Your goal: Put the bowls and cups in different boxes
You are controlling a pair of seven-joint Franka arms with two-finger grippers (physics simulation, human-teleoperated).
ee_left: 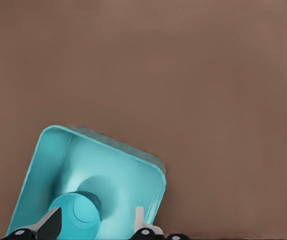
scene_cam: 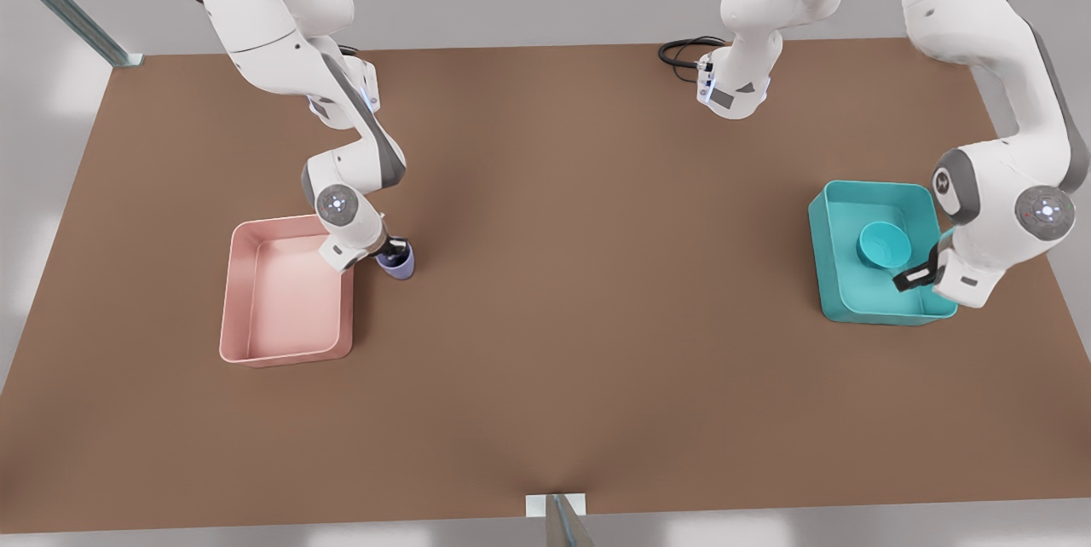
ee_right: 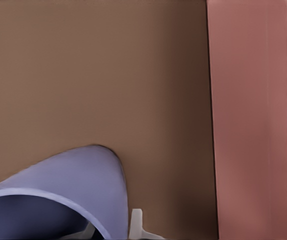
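At the front view's left, the right gripper clamps the rim of the periwinkle tapered cup, tilted just beside the pink box. At right, the left gripper stands wide over the shallow teal bowl inside the teal box.

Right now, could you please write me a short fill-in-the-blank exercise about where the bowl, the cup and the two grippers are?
1. The teal bowl is inside the ____ box.
2. The periwinkle cup is beside the ____ box, outside it.
3. The cup is gripped by the ____ gripper.
4. The left gripper is over the box of ____ colour.

Missing words: teal; pink; right; teal
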